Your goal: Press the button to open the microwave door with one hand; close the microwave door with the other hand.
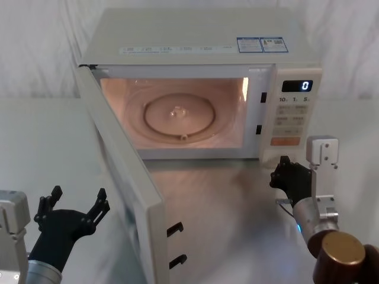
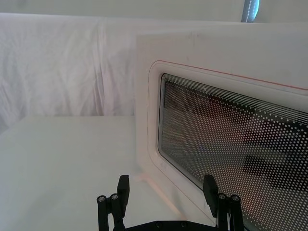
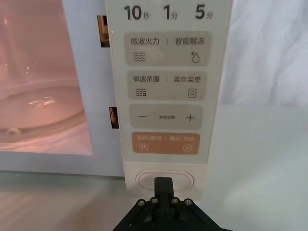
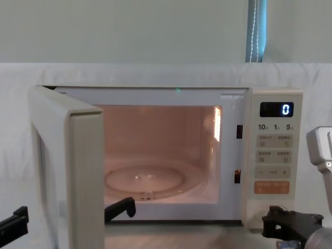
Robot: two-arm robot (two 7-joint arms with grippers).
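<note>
Microwave (image 1: pixel 195 53): door (image 1: pixel 127 177) swung out at left; right gripper (image 1: pixel 288 176) just before button (image 3: pixel 165 180); left gripper (image 1: pixel 71 214) left of door.

The microwave (image 1: pixel 201 83) display (image 4: pixel 277 109) reads "0"; its key panel (image 3: pixel 166 86) shows "10", "1", "5".

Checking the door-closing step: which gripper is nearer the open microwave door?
Left. The left gripper, fingers spread, sits just outside the swung-open microwave door; the right gripper is shut at the button across the microwave.
</note>
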